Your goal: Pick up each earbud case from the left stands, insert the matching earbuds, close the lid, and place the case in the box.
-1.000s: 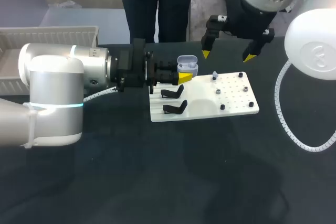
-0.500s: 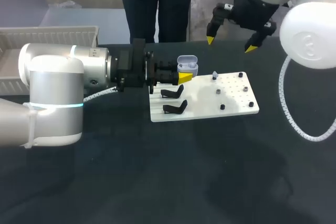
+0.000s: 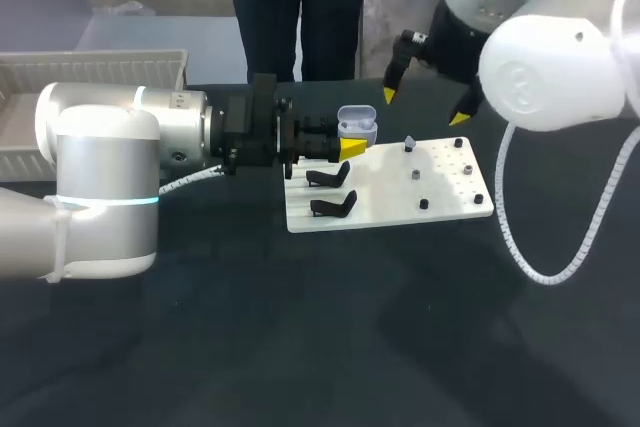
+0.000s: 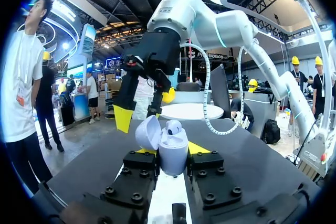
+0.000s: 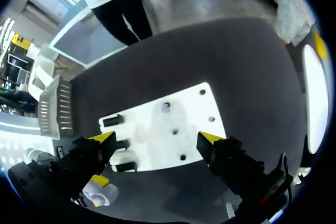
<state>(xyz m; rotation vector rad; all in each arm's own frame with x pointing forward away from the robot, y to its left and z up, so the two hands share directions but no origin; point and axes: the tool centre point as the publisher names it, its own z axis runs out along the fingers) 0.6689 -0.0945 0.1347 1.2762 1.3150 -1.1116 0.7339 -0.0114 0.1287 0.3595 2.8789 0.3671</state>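
Note:
My left gripper [image 3: 345, 144] is shut on a pale lavender earbud case [image 3: 358, 125], held upright just off the white board's [image 3: 450, 209] back left corner. The case's lid stands open. In the left wrist view the case [image 4: 172, 148] sits between my yellow fingertips [image 4: 198, 148], and one earbud [image 4: 174, 127] shows inside it. A loose earbud [image 3: 409, 143] stands on the board among small pegs. My right gripper [image 3: 423, 105] hangs open above the board's back edge, with nothing between its fingers. From the right wrist view, the board [image 5: 157, 124] lies below the right gripper [image 5: 157, 140].
Three empty black stands [image 3: 331, 177] [image 3: 333, 206] sit on the board's left part. A white ribbed box [image 3: 95, 72] stands at the table's far left. Dark bare tabletop [image 3: 330, 337] spreads in front of the board.
My right gripper came down and turned a little, while that arm's elbow swung leftward into view. The left arm and the case have not moved.

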